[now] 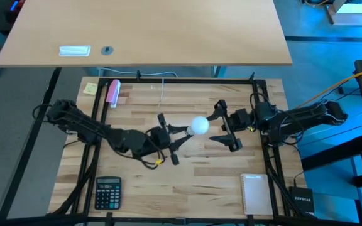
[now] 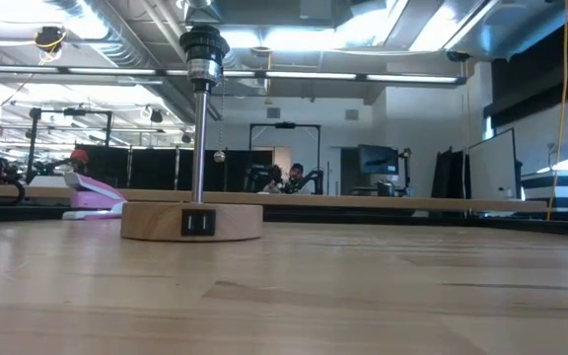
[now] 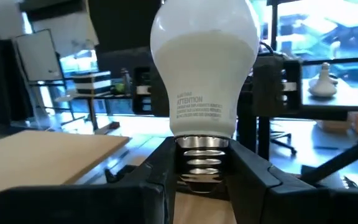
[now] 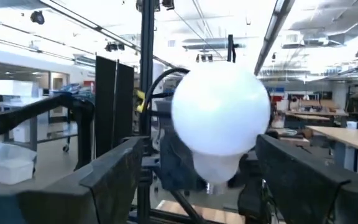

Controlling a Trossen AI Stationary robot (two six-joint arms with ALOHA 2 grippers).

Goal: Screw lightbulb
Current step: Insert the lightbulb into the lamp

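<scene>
The white pear-shaped lightbulb (image 1: 198, 125) is held in the air over the middle of the table by my left gripper (image 1: 182, 131), which is shut on it. Its round end points toward my right gripper (image 1: 215, 127). My right gripper is open, and its fingers stand on either side of the bulb's round end (image 4: 221, 109) without plainly touching it. The black socket (image 2: 203, 49) stands on a thin post on its round wooden disc base (image 2: 193, 221), which rests on the table. I cannot make the socket out in the high view. My left gripper pinches the bulb's silvery screw base (image 3: 202, 152) between its two fingers (image 3: 160, 171). The fingers come level from the table's left side and lie along the bulb's axis. The bulb sticks out beyond the fingertips, glass end away from the gripper, lifted clear of the table.
A calculator (image 1: 108, 191) lies at the near left and a white notepad (image 1: 254, 193) at the near right. A pink stapler (image 1: 113, 91) and a yellow note (image 1: 90, 88) lie at the far left. Black frame rails (image 1: 168, 80) edge the table.
</scene>
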